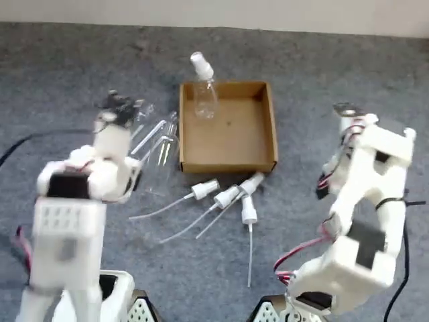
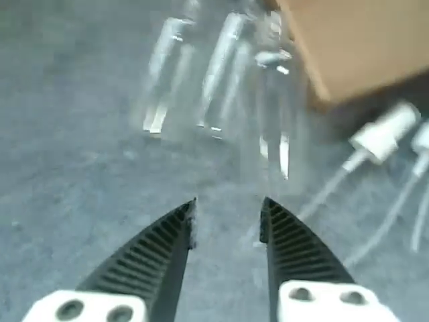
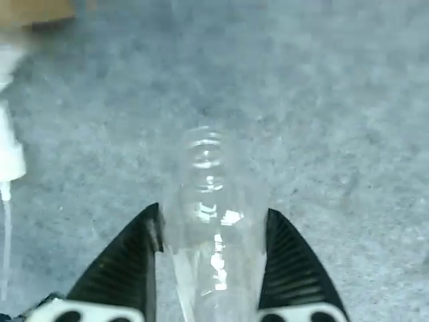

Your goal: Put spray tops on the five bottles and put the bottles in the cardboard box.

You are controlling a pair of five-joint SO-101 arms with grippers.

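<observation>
Bottle [image 1: 205,100] in box [image 1: 273,127], four loose spray tops [image 1: 226,196]

Tabletop [image 1: 322,67]: covered edge to edge in a grey, carpet-like surface. Its far edge meets a pale wall.

Cardboard box [image 1: 228,163]: open-topped and shallow, sitting flat around the middle of the tabletop, towards the far edge.

Clear bottles [image 2: 224,74]: three lying on their sides, close together, just beside the box's left wall.

Spray tops [image 1: 227,196]: four, white, lying loose just in front of the box's near wall. Three are bunched near its near right corner. The fourth is slightly further left. Their thin dip tubes trail towards the near edge.

Arm bases [image 1: 117,292]: two standing at the near edge, left and right of centre.

Black cable [image 1: 15,149]: runs in from the left edge.
</observation>
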